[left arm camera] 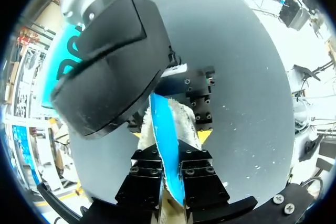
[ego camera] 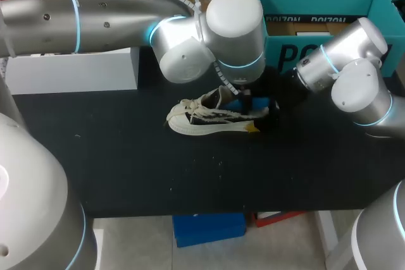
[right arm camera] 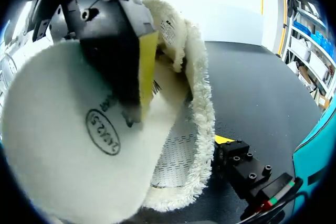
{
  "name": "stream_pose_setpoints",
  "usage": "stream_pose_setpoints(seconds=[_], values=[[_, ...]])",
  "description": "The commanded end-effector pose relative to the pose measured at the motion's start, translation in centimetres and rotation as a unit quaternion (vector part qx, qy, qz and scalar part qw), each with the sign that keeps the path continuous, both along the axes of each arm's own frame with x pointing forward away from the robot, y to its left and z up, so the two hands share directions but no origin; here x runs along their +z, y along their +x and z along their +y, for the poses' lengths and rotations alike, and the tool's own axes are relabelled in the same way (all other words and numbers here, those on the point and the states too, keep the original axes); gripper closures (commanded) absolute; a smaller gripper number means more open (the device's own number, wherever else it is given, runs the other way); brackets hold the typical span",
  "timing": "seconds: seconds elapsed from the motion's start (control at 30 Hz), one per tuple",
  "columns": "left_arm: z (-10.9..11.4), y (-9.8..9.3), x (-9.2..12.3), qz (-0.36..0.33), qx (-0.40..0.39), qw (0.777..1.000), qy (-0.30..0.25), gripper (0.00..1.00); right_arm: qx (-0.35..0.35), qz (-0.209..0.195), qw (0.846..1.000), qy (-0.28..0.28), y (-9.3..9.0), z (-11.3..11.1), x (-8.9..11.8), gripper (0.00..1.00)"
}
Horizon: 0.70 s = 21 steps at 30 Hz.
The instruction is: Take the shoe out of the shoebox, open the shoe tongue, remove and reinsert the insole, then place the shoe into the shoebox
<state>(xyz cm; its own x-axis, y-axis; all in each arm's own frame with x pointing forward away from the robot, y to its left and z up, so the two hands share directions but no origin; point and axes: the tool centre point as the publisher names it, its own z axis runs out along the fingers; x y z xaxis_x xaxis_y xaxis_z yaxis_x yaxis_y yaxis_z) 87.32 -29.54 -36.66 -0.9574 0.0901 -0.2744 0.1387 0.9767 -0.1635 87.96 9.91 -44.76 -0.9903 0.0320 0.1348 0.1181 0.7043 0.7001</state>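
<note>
A white low shoe point(ego camera: 202, 118) with black sides lies on its sole in the middle of the black table point(ego camera: 190, 175). My left gripper point(ego camera: 243, 101) hangs over its heel. In the left wrist view the left gripper point(left arm camera: 170, 157) is shut on the blue insole point(left arm camera: 163, 124), which stands up out of the shoe. My right gripper point(ego camera: 271, 107) is at the heel. Its fingers point(right arm camera: 147, 72) stand wide on either side of the shoe's frayed collar point(right arm camera: 202, 103) and touch it. The insole's white stamped face point(right arm camera: 68, 145) fills the left half of the right wrist view.
The teal shoebox point(ego camera: 297, 55) stands open at the back right, right behind my right arm. A white box point(ego camera: 69, 71) sits at the back left. Bare table lies in front of the shoe toward the near edge.
</note>
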Motion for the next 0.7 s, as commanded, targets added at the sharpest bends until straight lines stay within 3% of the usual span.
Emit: stream_pose_setpoints(seconds=[0.03,0.37,0.7], values=[[1.4,-1.3,2.6,0.009,-0.002,0.999,-0.041,1.00,0.000,0.001,1.000,-0.002,0.0,0.2,-0.5,1.00],[0.2,-2.9,9.0,0.025,0.008,0.988,-0.150,1.00,0.000,0.001,1.000,-0.002,0.0,0.2,-0.5,1.00],[-2.2,-3.9,16.4,0.026,0.028,0.961,-0.273,1.00,0.000,0.001,1.000,-0.002,0.0,0.2,-0.5,1.00]])
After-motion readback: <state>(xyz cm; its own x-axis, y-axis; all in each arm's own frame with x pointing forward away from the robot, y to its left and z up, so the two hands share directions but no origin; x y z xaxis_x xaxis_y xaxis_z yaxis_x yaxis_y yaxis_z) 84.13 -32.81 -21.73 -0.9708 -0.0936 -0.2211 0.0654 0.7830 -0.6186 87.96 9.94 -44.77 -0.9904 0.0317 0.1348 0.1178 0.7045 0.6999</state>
